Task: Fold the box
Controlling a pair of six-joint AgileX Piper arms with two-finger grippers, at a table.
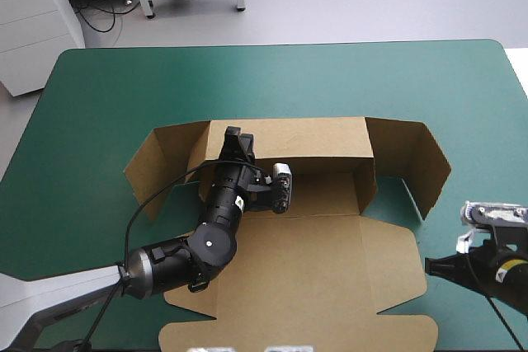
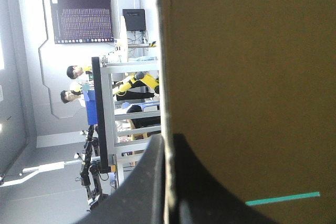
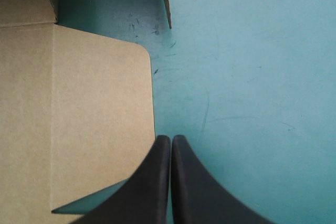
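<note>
Nearest the camera, bottom middle of the high view, the lid (image 1: pixel 305 286) of the box (image 1: pixel 330 195) lies flat on the teal-green cover (image 1: pixel 99 88). The tray part sits just beyond it, around frame centre.

My right gripper (image 1: pixel 431 265) hangs low at the lower right. Its fingers (image 3: pixel 152 182) are pressed together into a point, gripping nothing, over bare cover just beside the lid's rounded corner. That arm barely pokes in from the right edge.

The left arm is doing the work. It comes in from the lower left, elbow bent over the lid's left part, forearm running up toward centre. The wrist looks rolled about a quarter turn.

My left gripper (image 1: pixel 237 139) is clamped on the box. It pinches the top edge of the back wall (image 1: pixel 313 138) a bit left of its middle, and the wrist view shows the board's edge sandwiched between the two fingers (image 2: pixel 142 192).

Further out to either side, the left side flap (image 1: pixel 161 162) and the right side flap (image 1: pixel 421 162) stand up.

My take on doing this bit well:
- Hold the pinch firm.
- Roll the wall along its crease rather than yanking it.
- Go slow so the tray doesn't skid.

The right one looks free to pin the lid if it does skid.
</note>
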